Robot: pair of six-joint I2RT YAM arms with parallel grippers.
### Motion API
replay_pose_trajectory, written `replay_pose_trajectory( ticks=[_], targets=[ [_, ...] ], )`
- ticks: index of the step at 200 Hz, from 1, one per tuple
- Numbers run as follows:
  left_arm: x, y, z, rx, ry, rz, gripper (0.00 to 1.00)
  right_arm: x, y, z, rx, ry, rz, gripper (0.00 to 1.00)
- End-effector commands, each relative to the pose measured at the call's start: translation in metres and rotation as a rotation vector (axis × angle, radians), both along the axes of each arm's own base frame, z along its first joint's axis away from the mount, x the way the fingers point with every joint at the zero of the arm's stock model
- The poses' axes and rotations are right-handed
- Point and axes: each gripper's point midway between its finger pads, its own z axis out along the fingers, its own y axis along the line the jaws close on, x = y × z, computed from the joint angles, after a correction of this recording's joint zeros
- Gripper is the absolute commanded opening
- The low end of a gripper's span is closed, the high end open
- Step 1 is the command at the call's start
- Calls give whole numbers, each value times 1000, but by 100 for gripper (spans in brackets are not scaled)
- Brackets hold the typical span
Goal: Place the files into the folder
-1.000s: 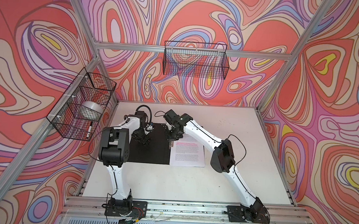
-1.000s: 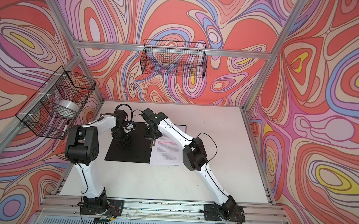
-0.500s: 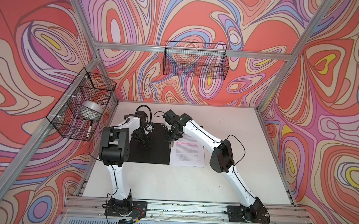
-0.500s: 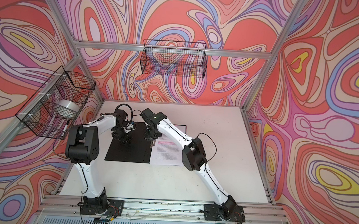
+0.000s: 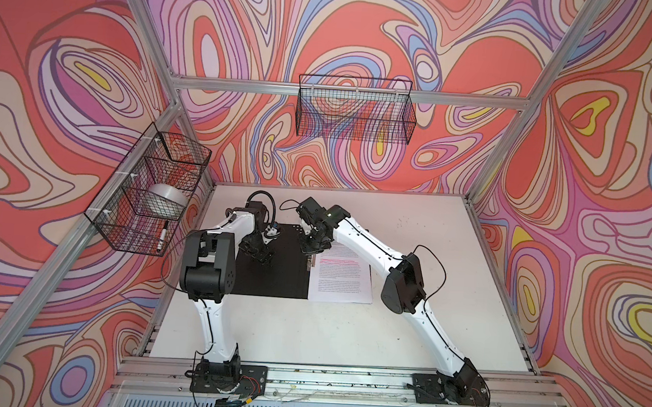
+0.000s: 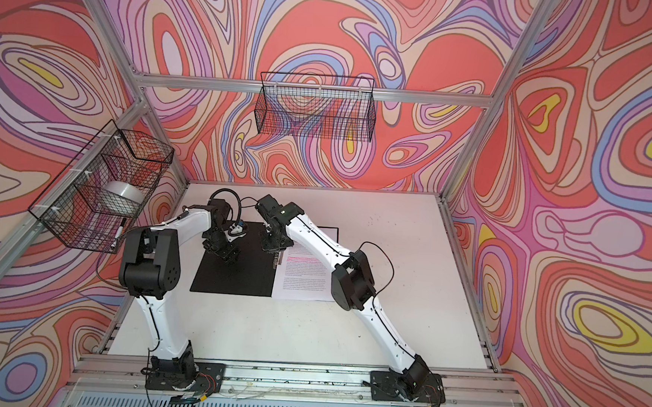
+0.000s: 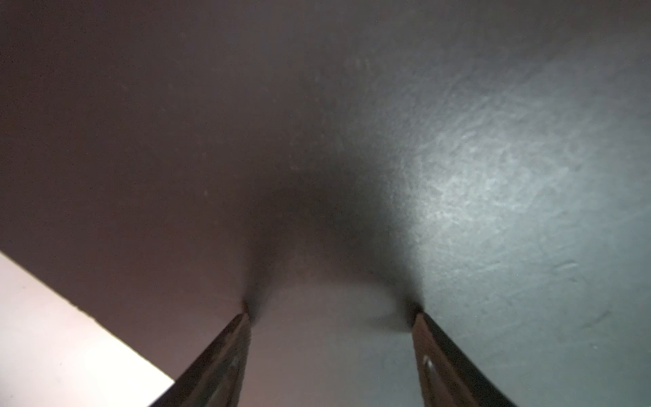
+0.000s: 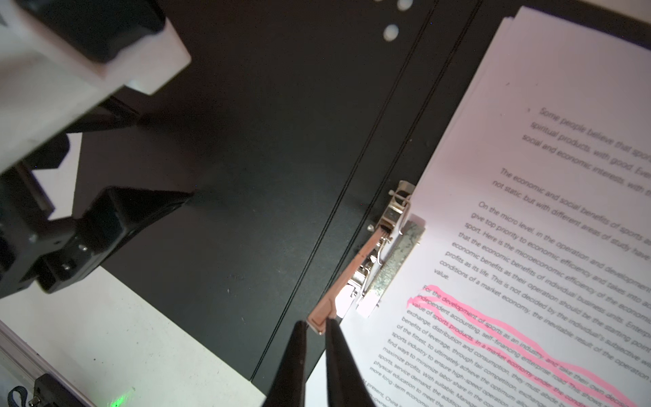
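The folder (image 5: 273, 275) (image 6: 235, 272) lies open on the white table, black inside up. The files (image 5: 341, 277) (image 6: 300, 276), white sheets with pink highlighted lines, lie on its right half, their edge under the metal spine clip (image 8: 387, 253). My right gripper (image 5: 310, 256) (image 6: 276, 255) (image 8: 317, 326) is shut above the clip, beside the files (image 8: 528, 246). My left gripper (image 5: 261, 256) (image 6: 226, 254) (image 7: 333, 313) (image 8: 169, 158) stands open, both fingertips down on the folder's bare left flap (image 7: 317, 141) (image 8: 264, 176), holding nothing.
A wire basket (image 5: 150, 197) on the left wall holds a tape roll (image 5: 165, 198) and a marker (image 5: 162, 235). Another wire basket (image 5: 355, 111) hangs on the back wall. Bare white table (image 5: 423, 237) stretches right of and in front of the folder.
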Motion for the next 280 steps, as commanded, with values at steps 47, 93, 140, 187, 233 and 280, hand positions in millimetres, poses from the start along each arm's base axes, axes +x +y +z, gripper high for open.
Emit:
replay_pose_trajectory(
  ticks=[47, 93, 140, 187, 233, 280],
  targets=[
    [-5, 1, -16, 10, 49, -4, 73, -9, -11, -34, -69, 72, 2, 12],
    [-5, 2, -16, 9, 49, 0, 73, -12, -15, -41, -95, 88, 2, 12],
    [-5, 5, -17, 8, 53, 11, 73, -19, -29, -53, -160, 117, 7, 11],
    [-5, 7, -18, 6, 58, 17, 73, -24, -38, -65, -209, 140, 14, 10],
    [-6, 8, -18, -1, 61, 24, 73, -28, -42, -77, -237, 163, 22, 10],
    [-5, 10, -18, -4, 60, 29, 73, -32, -47, -90, -271, 185, 29, 10]
  ],
)
